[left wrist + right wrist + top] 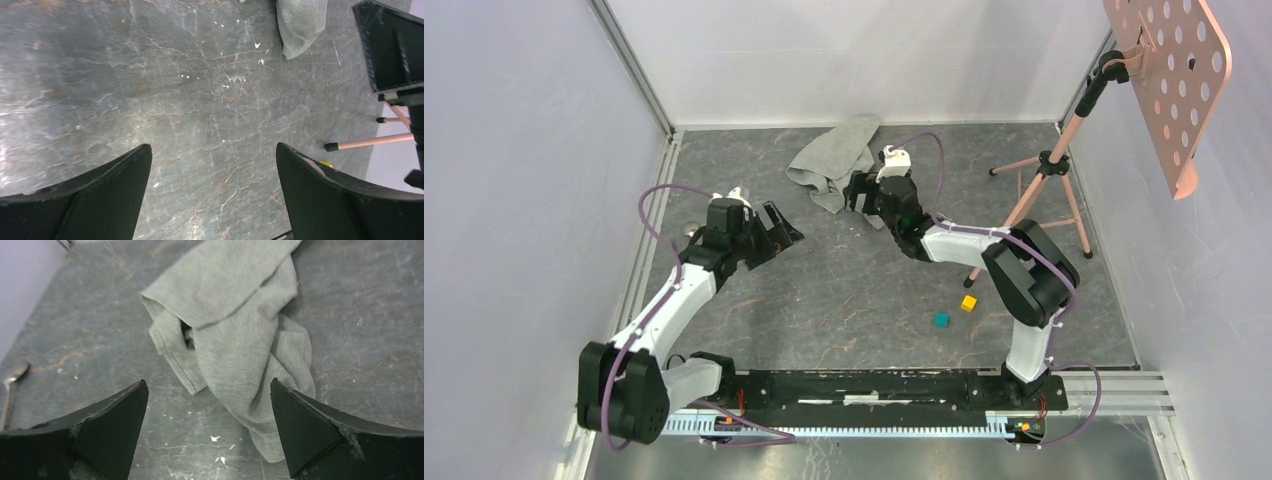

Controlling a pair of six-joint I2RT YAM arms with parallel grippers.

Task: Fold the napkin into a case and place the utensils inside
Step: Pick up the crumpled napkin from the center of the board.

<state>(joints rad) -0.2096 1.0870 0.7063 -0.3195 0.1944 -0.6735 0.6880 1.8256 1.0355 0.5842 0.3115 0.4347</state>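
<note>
The napkin [834,160] is a grey-green cloth lying crumpled near the back wall; it also shows in the right wrist view [240,330] and at the top edge of the left wrist view [300,25]. My right gripper [861,200] [209,382] hangs open just short of the cloth's near end, with its right finger over the cloth's edge and nothing held. My left gripper [784,232] [212,147] is open above bare table, just in front of the napkin's left end. Of the utensils, a silver spoon [12,375] [692,229] lies by the left arm.
A teal cube [941,320] and a yellow cube [968,302] sit on the table in front of the right arm. A pink tripod stand [1044,190] carrying a perforated board [1169,80] occupies the right back corner. White walls enclose the dark marbled table [844,290].
</note>
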